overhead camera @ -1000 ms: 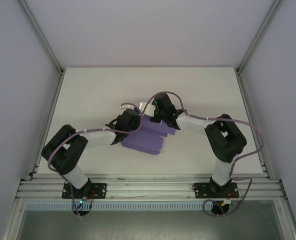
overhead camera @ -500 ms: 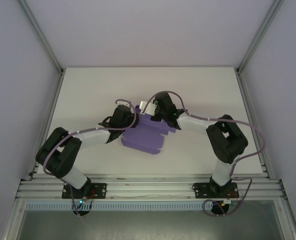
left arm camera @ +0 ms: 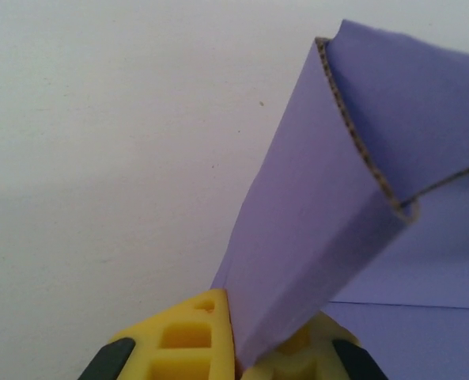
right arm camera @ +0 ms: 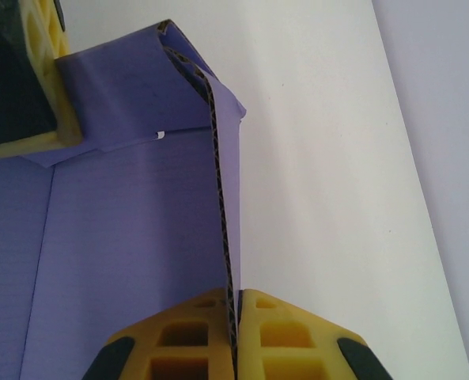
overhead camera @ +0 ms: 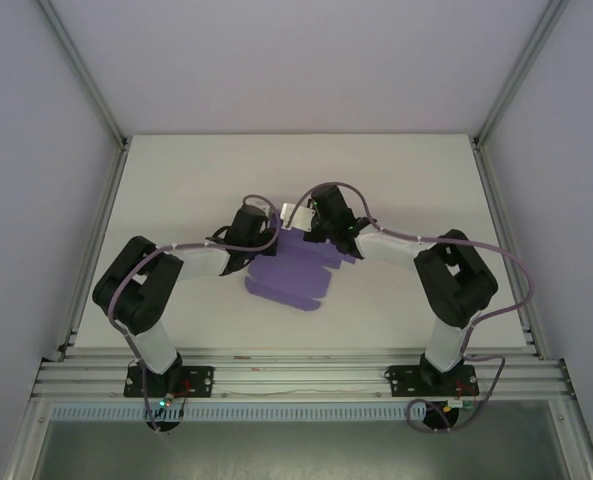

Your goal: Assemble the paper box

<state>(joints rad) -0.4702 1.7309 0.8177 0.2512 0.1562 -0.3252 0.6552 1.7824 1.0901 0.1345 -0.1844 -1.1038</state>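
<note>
Left gripper (left arm camera: 246, 352) is cut off at the lower edge of its wrist view, so I see only the yellow tips of its fingers (left arm camera: 191, 336). They are closed on a raised flap of the paper box (left arm camera: 313, 229), and the purple card is pinched between them. Right gripper (right arm camera: 236, 332) is also cut off below, and its two yellow pads are pressed together on the thin edge of an upright wall of the same box. From above, the fingertips of both are hidden under the black wrists, and how the flaps are folded there is hard to make out. The two arms lean in from their bases with the elbows bent outwards. Their wrists come near each other at the far side of the box, about the middle of the white table (overhead camera: 406, 180). For the most part the box lies flat on it. The card is corrugated: its cut edge shows a dark wavy line between two purple skins, and the surface is matt with fine ribs. In the right wrist view a yellow finger (right arm camera: 48, 87) of the left gripper touches the folded corner at the top left.
</note>
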